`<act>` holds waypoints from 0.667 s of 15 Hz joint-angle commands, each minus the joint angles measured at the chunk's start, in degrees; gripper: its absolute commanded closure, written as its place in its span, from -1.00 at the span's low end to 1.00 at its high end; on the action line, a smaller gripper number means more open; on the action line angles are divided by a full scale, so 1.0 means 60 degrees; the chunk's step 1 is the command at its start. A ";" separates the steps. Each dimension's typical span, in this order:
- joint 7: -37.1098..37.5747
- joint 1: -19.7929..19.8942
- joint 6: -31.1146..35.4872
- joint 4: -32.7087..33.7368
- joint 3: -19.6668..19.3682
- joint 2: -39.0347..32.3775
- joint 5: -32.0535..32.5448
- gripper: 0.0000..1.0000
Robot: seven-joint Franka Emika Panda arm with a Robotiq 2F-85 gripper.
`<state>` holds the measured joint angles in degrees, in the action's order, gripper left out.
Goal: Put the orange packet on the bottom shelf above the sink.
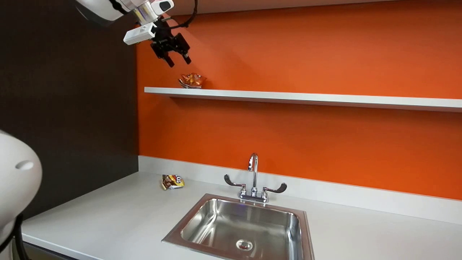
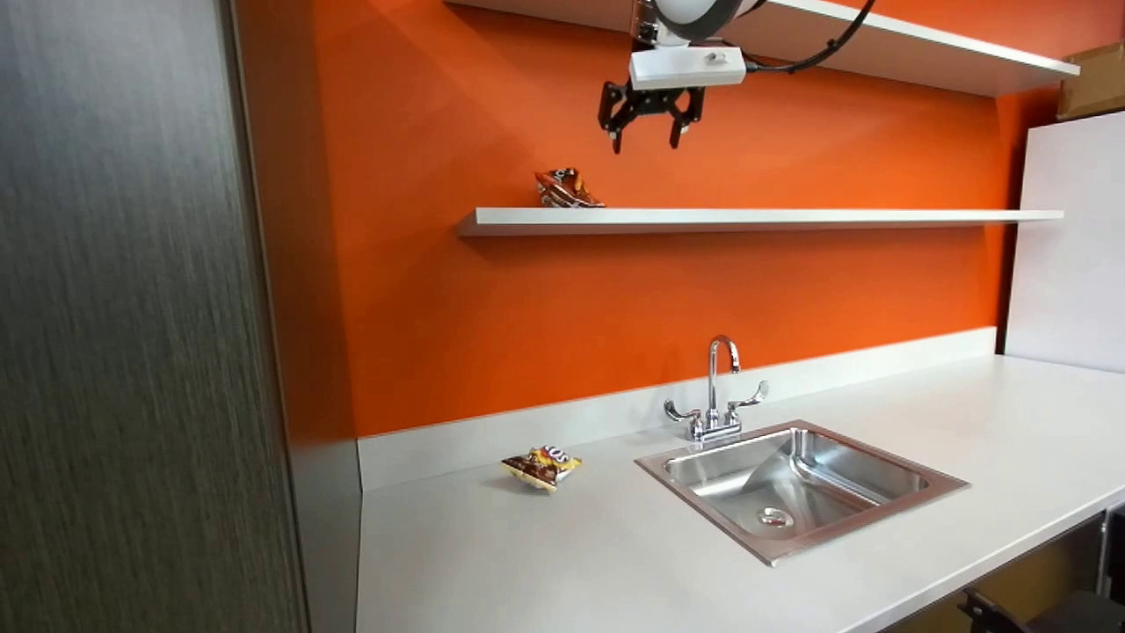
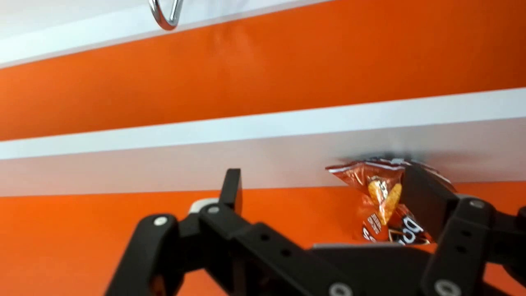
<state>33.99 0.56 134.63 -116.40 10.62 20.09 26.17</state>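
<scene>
While the bottom shelf (image 2: 791, 215) runs free to three o'clock past the orange packet (image 2: 567, 189), the end effector (image 2: 646, 142) hangs fingers-down, spread wide.

The orange packet (image 3: 380, 195) rests on the shelf (image 3: 164, 160) above the counter's rear edge (image 3: 57, 18), partly masked by the spread gripper (image 3: 324, 179).

You have two packets (image 1: 192, 80), two shelves (image 2: 756, 220), one sink (image 1: 249, 213), one faucet (image 1: 255, 182) with two handles (image 1: 278, 189), one bench (image 1: 108, 213), one box (image 2: 1092, 83) and two fingers (image 3: 232, 193).

The white counter (image 2: 492, 563) holds an inset sink (image 2: 861, 517) and a yellow-brown packet (image 2: 540, 468).
</scene>
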 commanded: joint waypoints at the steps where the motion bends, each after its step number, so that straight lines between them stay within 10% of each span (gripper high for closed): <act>1: -0.0743 -0.0072 -0.0755 -0.1608 -0.0242 0.1492 -0.0990 -1.00; 10: -0.2072 0.0170 -0.1613 -0.4838 -0.0922 0.3100 -0.2098 -1.00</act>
<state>25.84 0.66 126.33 -139.60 6.08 34.82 15.55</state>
